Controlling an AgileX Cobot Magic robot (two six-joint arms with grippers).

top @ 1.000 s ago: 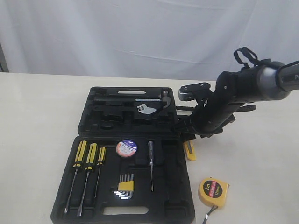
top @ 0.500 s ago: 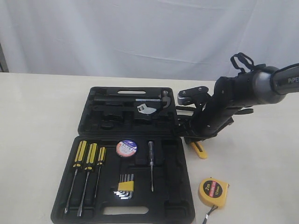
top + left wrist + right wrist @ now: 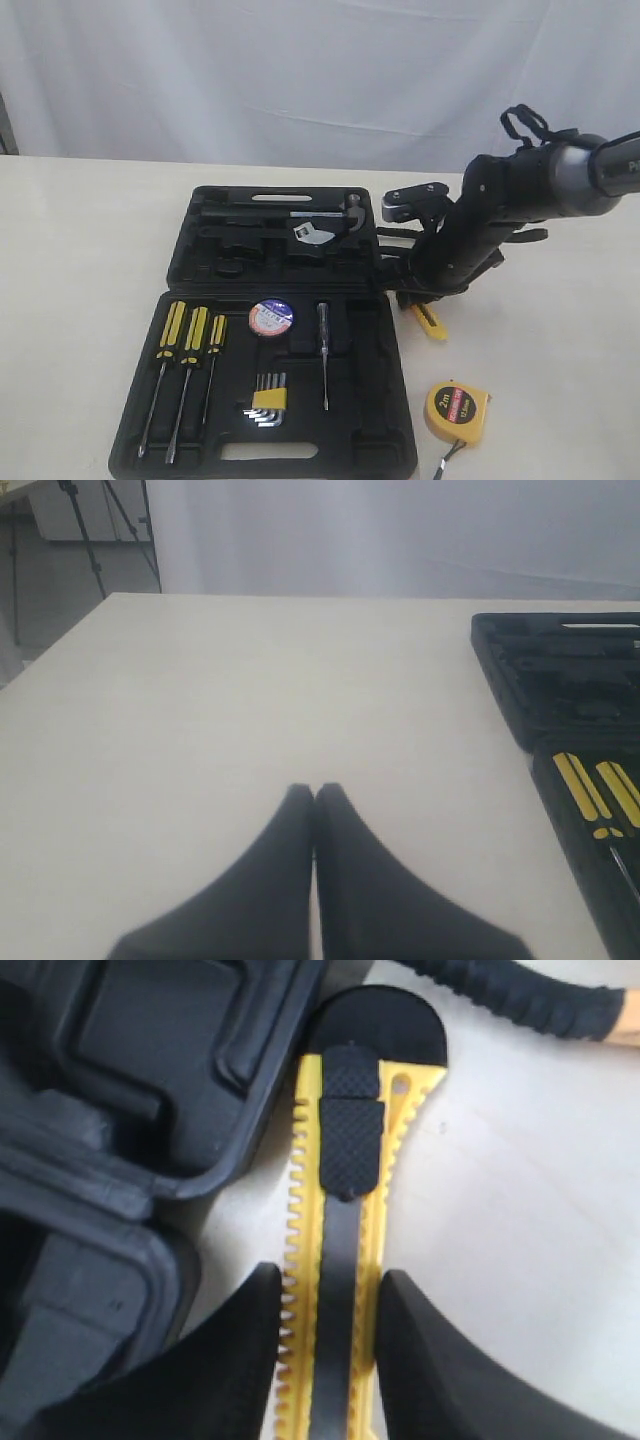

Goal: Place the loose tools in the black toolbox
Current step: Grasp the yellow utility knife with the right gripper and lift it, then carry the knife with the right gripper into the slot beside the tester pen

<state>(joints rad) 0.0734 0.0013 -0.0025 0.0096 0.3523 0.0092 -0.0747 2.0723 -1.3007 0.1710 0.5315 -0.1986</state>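
Nearest lies the yellow-and-black tape measure (image 3: 457, 411), flat on the bench (image 3: 90, 300) just off the near right corner of the black toolbox (image 3: 395, 455), not yet picked up. The near half of the case holds three yellow-handled screwdrivers (image 3: 190, 335), a hex key set (image 3: 268, 398) and the white-and-red tape roll (image 3: 271, 317), each seated in a recess. Further back, close beside the case's right edge near the hinge, the right tool (image 3: 330, 1290) is clamped on the yellow utility knife (image 3: 340, 1210). Its fingers (image 3: 230, 1350) press the two long toothed edges, pinching the narrow width, which should keep the body from twisting. The knife's long axis runs out past the fingertips, its rounded black end cap leading. From outside it slants toward the near right, away from the case. Whether it has left the bench I cannot tell. It probably must be swung left and realigned to suit a recess. The left tool (image 3: 315, 795) hangs pressed shut and empty over bare bench left of the case, probably parked clear. Farthest, the other half holds a hammer (image 3: 335, 212) and a wrench (image 3: 315, 235).
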